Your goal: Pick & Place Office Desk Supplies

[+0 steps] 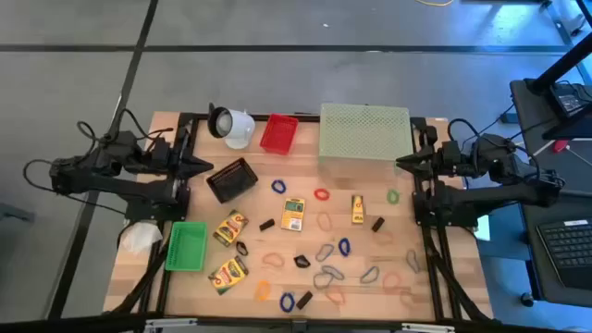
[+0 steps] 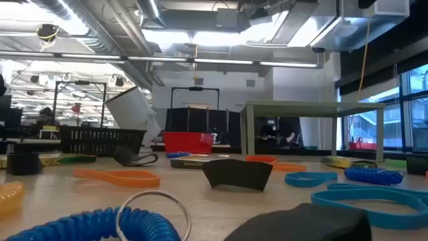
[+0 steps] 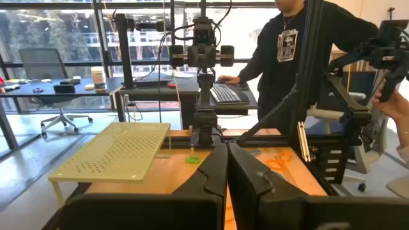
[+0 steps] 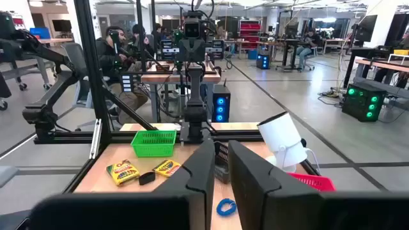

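Both arms are parked at the table's sides, clear of the work area. The left gripper (image 1: 205, 166) sits at the left edge with its fingers pressed together, holding nothing. The right gripper (image 1: 402, 163) sits at the right edge beside the mesh stand (image 1: 364, 132); its fingers stand almost together with a narrow gap and hold nothing. The supplies lie loose on the table (image 1: 462, 268). Three crayon boxes (image 1: 230, 228) lie left of centre, a fourth (image 1: 358, 208) lies right of centre. Rubber bands (image 1: 322, 195), black clips (image 1: 302, 261) and oval clips (image 1: 325, 252) are scattered over the middle and near side. Along the far side stand a white lamp (image 1: 231, 125), a red basket (image 1: 278, 132) and the mesh stand. A black basket (image 1: 231, 178) sits near the left gripper, and a green basket (image 1: 186, 246) lies at the left edge. In the left wrist view a person (image 3: 291, 48) stands behind the table.
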Tool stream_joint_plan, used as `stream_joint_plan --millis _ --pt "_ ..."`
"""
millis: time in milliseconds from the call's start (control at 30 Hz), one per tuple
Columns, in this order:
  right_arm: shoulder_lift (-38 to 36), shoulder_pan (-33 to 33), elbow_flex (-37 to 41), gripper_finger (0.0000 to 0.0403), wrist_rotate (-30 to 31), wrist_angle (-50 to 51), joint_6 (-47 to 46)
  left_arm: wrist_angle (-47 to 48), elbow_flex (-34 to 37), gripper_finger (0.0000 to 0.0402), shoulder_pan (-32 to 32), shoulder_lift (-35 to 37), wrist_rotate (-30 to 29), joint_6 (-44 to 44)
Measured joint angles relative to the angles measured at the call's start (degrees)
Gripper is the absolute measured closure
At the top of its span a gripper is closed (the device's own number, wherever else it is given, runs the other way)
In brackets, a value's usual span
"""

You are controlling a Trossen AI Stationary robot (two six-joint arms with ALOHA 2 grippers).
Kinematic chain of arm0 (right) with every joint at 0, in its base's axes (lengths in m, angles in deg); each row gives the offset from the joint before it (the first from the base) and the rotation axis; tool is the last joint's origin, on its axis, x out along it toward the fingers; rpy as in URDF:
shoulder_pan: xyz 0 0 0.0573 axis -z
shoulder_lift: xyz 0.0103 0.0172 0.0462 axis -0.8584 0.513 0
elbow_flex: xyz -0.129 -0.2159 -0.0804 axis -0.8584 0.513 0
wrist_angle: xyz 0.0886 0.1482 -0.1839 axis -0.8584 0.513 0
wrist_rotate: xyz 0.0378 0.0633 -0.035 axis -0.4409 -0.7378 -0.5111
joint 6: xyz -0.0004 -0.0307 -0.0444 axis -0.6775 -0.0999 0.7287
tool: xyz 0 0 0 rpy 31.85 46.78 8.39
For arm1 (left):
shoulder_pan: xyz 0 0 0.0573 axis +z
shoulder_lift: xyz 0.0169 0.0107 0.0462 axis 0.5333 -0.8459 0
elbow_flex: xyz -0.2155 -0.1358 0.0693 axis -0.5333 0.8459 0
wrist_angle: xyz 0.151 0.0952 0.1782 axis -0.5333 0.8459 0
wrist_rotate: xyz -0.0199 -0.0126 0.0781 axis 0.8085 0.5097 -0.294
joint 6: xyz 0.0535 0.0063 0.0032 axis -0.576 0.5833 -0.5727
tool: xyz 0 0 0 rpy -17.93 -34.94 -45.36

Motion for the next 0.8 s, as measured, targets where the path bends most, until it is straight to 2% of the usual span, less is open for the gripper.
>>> stream_joint_plan --millis 800 --pt "0.0 -0.02 0.0 0.0353 0.02 -0.06 0.19 0.0 0.0 0.0399 0.0 0.0 0.0 -0.02"
